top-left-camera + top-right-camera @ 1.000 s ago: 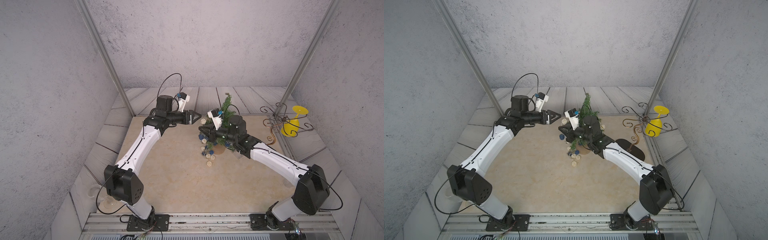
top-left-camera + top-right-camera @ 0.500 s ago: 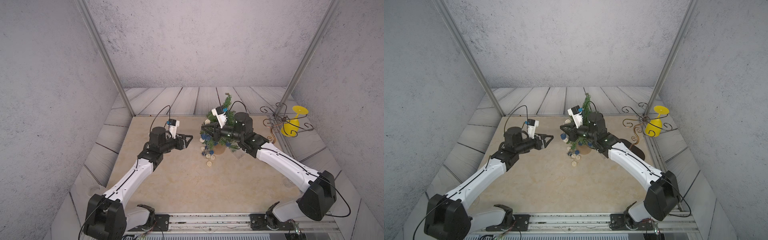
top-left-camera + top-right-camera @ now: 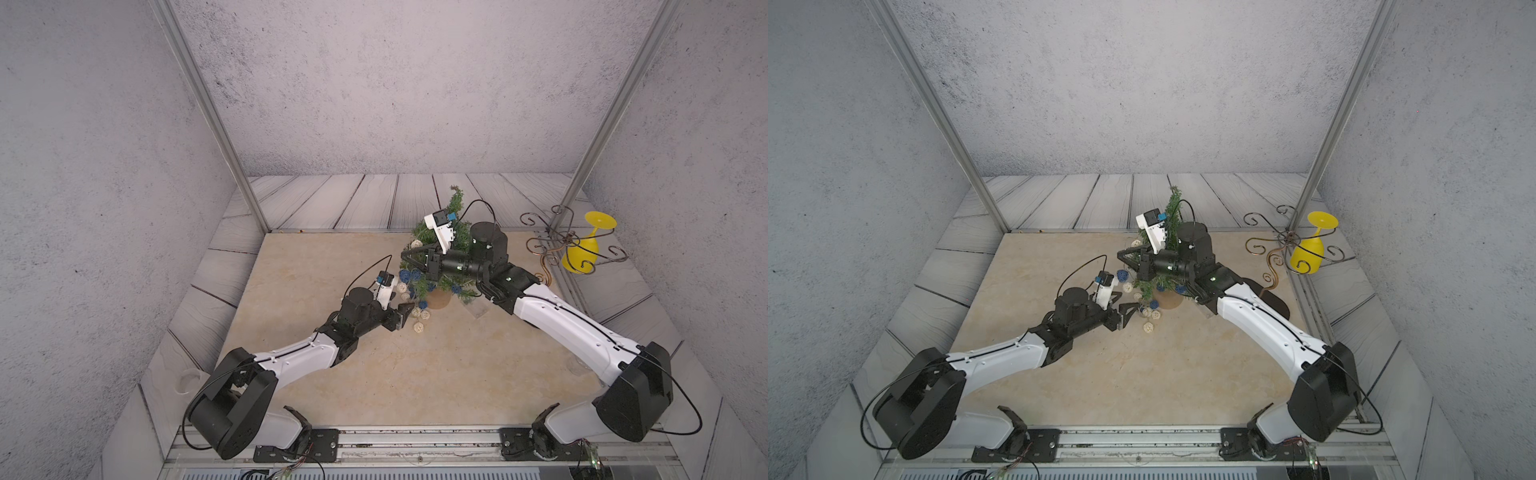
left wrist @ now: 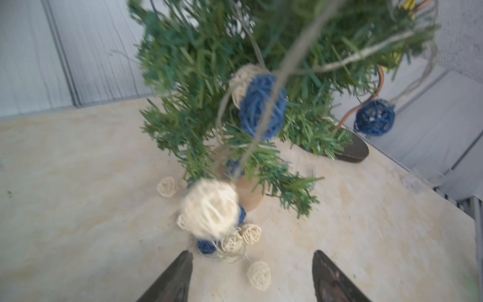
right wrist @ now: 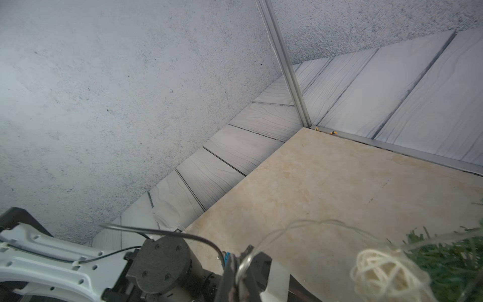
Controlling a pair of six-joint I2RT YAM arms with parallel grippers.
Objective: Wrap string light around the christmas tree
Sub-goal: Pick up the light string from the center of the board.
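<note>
There is one tree (image 3: 455, 205), one string light (image 3: 417, 328), one curly wire stand (image 3: 557, 237) and one yellow glass (image 3: 582, 257). Two robot arms are in view: the left arm (image 3: 299, 361) and the right arm (image 3: 557, 324).

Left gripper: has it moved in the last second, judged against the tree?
Yes. The left gripper came from beside the treetop, toward the front rail, to the balls by the tree's pot.

So the left arm stretches low from 7 o'clock, left gripper (image 3: 405, 316) gaping empty toward 2 o'clock, while the right arm from 5 o'clock has its right gripper (image 3: 405, 258) pinched on the string light (image 5: 384, 272), aimed 9 o'clock.
</note>
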